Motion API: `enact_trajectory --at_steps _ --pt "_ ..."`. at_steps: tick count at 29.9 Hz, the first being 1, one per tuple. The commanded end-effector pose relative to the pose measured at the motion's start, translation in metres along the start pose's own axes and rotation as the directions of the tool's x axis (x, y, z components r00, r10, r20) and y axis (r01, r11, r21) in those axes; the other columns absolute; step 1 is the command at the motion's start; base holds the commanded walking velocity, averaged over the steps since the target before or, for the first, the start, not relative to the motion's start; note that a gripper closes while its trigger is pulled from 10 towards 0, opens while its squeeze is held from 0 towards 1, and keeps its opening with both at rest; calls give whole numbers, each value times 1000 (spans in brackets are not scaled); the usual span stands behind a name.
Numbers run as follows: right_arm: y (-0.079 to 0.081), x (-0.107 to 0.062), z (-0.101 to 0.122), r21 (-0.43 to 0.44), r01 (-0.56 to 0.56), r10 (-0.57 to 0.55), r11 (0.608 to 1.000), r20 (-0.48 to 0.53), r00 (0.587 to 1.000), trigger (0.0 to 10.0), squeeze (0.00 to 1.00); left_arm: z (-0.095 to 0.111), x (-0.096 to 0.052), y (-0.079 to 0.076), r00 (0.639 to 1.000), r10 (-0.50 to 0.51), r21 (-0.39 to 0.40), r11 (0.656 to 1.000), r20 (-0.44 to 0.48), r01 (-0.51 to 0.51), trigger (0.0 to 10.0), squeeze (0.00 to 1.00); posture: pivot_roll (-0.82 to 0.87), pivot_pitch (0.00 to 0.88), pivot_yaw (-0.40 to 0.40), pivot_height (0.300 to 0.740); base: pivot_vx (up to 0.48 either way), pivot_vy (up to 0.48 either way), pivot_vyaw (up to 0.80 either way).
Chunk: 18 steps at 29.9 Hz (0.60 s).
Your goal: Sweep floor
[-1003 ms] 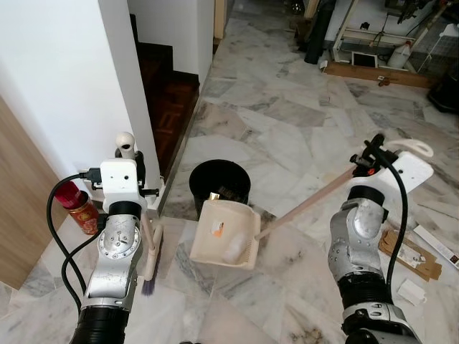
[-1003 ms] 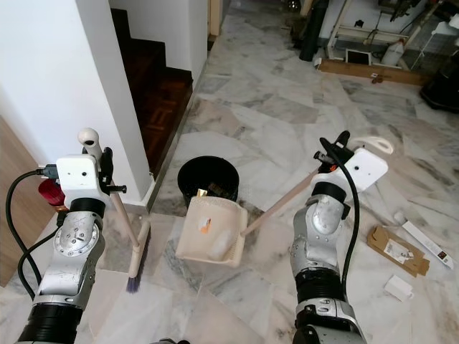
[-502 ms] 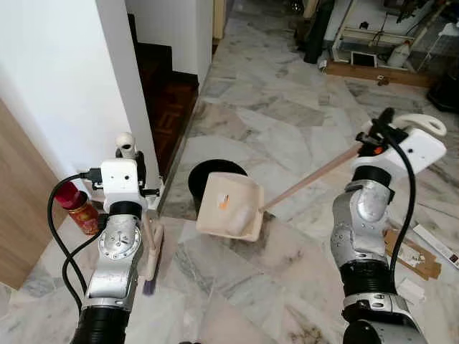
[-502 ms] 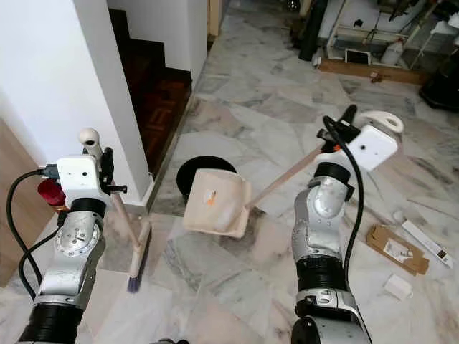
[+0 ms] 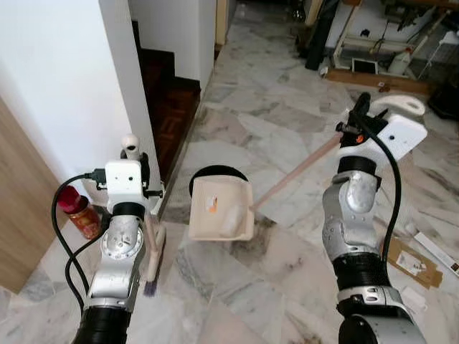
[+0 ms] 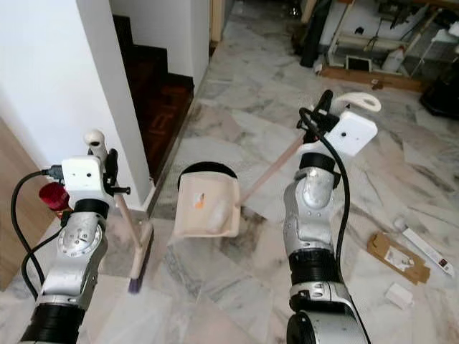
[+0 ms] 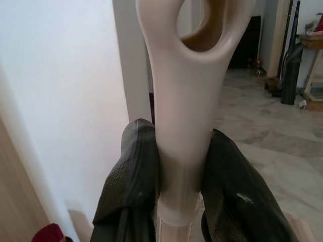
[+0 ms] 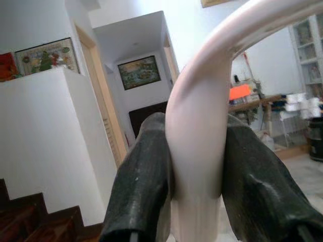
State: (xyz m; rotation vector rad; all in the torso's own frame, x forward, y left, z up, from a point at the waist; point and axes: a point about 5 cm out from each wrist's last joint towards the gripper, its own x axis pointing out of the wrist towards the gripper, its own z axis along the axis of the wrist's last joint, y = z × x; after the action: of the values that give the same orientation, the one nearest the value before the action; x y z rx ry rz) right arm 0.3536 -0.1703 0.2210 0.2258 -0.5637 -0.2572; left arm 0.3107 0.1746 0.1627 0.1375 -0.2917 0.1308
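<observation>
Right gripper (image 8: 194, 166) is clamped on the looped cream handle of the dustpan (image 5: 221, 208), both black fingers (image 8: 144, 186) pressed flat against the grip. Arm is raised; the long wooden shaft runs diagonally down toward the robot's left to the pan. The pan is tilted, its open mouth over the black bin (image 5: 215, 177), covering most of the bin's opening. Inside the pan: an orange scrap and a pale lump, can't tell what they are. Left gripper (image 7: 179, 166) pinches the cream handle of the broom (image 5: 152, 247) just below its hanging loop, fingers (image 7: 132, 171) tight on either side. The broom stands near upright beside the white wall corner, dark bristles down on the marble floor (image 5: 272, 122), just left of the bin. A red canister (image 5: 79, 211) sits at the wall base behind the left arm. Dark wooden stairs (image 5: 168, 93) rise past the wall corner. A flattened cardboard piece (image 5: 410, 261) and a small white box (image 6: 396, 292) lie on the floor on the robot's right. Shelving and clutter at the far end of the room, too small to make out.
</observation>
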Motion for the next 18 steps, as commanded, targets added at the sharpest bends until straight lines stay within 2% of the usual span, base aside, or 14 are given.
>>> enact_trajectory --at_steps 1,16,18 --pt "9 11 29 24 -39 35 999 143 989 10000 0 7 2 -6 999 -21 5 1000 48 21 10000 0 126 11 -61 740 277 0 0" --pt "18 13 37 32 -86 79 996 179 981 10000 0 8 2 -4 998 -11 3 1000 57 10 10000 0 128 11 -66 740 277 0 0" --pt "20 13 38 32 -101 93 994 186 978 10000 0 9 3 -4 998 -8 3 1000 59 8 10000 0 128 15 -68 740 277 0 800"
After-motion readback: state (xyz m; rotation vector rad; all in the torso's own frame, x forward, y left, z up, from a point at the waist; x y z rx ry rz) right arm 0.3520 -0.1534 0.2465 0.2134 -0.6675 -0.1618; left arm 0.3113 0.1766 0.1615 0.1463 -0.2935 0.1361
